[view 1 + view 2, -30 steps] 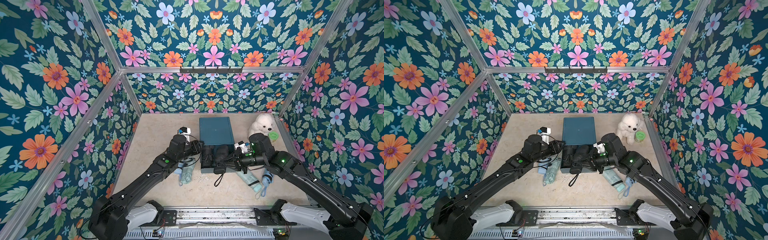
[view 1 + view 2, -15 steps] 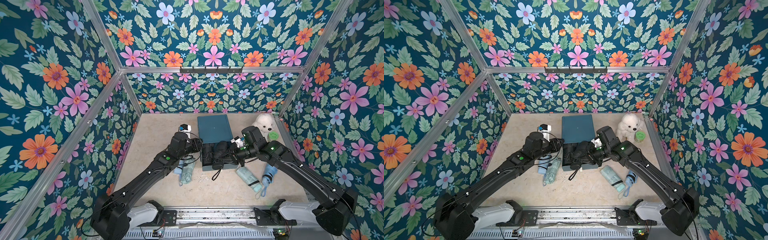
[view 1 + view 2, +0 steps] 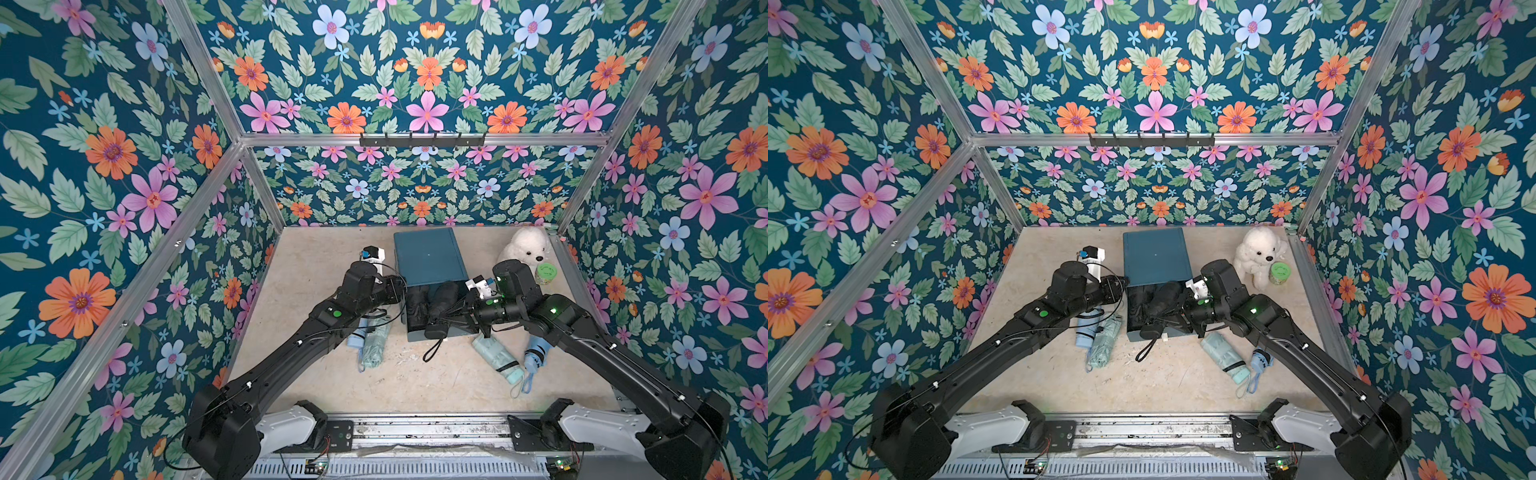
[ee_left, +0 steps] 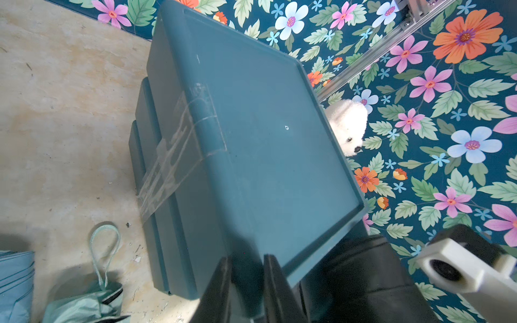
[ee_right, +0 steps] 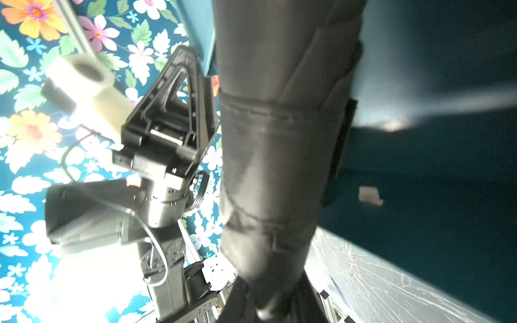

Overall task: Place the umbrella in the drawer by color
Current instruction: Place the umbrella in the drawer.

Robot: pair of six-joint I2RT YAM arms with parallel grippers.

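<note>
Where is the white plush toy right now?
In both top views the white plush toy sits in the far right corner, to the right of the teal drawer unit, with a small green jar just in front of it.

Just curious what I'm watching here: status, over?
Left fingers astride cabinet front edge. Right fingers shut on black umbrella at open drawer. Second umbrella already inside.

Matt plastic drawer unit (image 3: 428, 257), black cloth umbrella (image 3: 442, 296)
</note>
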